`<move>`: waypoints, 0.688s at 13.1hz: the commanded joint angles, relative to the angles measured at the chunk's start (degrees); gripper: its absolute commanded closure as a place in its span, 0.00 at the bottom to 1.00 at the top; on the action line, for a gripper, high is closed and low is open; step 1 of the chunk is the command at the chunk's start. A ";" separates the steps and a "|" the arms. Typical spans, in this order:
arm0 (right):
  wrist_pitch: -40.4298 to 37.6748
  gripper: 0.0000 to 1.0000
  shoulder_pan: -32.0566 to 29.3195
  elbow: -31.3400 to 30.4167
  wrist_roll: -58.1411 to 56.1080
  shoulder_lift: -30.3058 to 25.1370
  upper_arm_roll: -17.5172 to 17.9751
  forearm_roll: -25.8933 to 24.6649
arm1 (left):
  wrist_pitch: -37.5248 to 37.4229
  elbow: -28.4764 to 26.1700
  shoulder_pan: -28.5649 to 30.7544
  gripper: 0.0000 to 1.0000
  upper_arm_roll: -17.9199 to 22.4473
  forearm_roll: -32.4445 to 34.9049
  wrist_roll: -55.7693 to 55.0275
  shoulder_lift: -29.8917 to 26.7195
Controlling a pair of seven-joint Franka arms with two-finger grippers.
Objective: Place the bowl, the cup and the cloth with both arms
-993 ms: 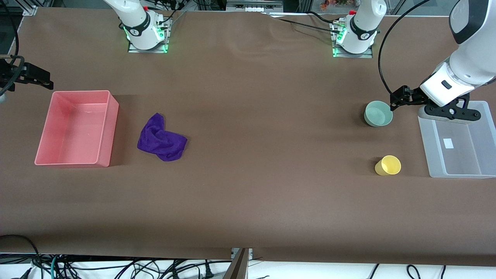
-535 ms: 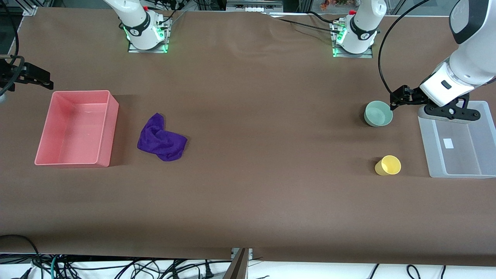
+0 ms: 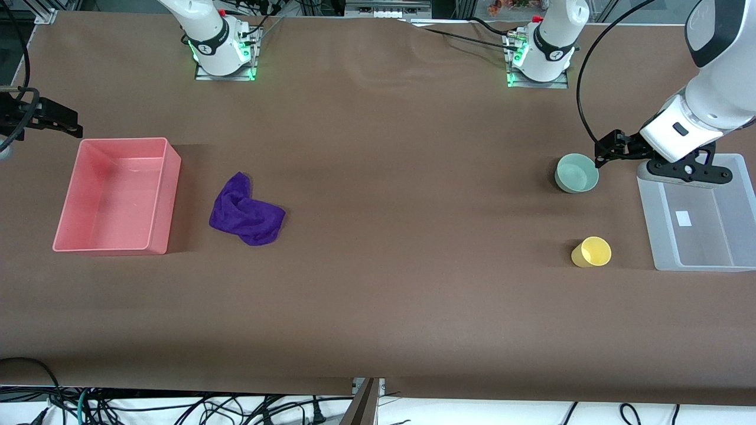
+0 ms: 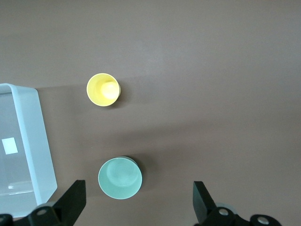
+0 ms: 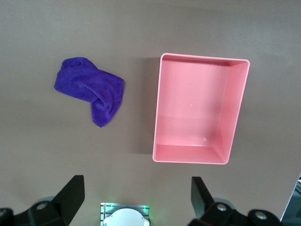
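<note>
Grippers both spread wide: left gripper [image 4: 136,207] over bowl [image 3: 576,173], right gripper [image 5: 134,202] by pink bin [image 3: 118,195] edge.

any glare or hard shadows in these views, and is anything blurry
Front view: even light, soft shadows beside the pink bin and cup, no glare. Left wrist view: bowl and cup sharp, faint shadows. Right wrist view: cloth crisp, a dark shadow along the pink bin's edge.

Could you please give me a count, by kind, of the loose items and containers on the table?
Bins: 2, pink bin and clear bin
Bowls: 1, bowl
Cups: 1, cup
Cloths: 1, cloth
Total: 5
</note>
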 commanded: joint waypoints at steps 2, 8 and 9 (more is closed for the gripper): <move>-0.18 0.00 0.04 -0.65 1.28 -0.07 0.18 1.35 | -2.47 -0.02 -0.12 0.00 0.13 -0.60 0.35 -0.81; 0.61 0.00 1.62 -0.83 0.75 6.95 0.18 1.35 | -3.71 -0.37 0.14 0.00 0.31 3.41 0.70 -0.11; 0.70 0.00 1.88 -0.83 0.67 8.18 0.18 1.27 | -4.75 -0.46 0.23 0.00 0.40 5.35 3.58 0.50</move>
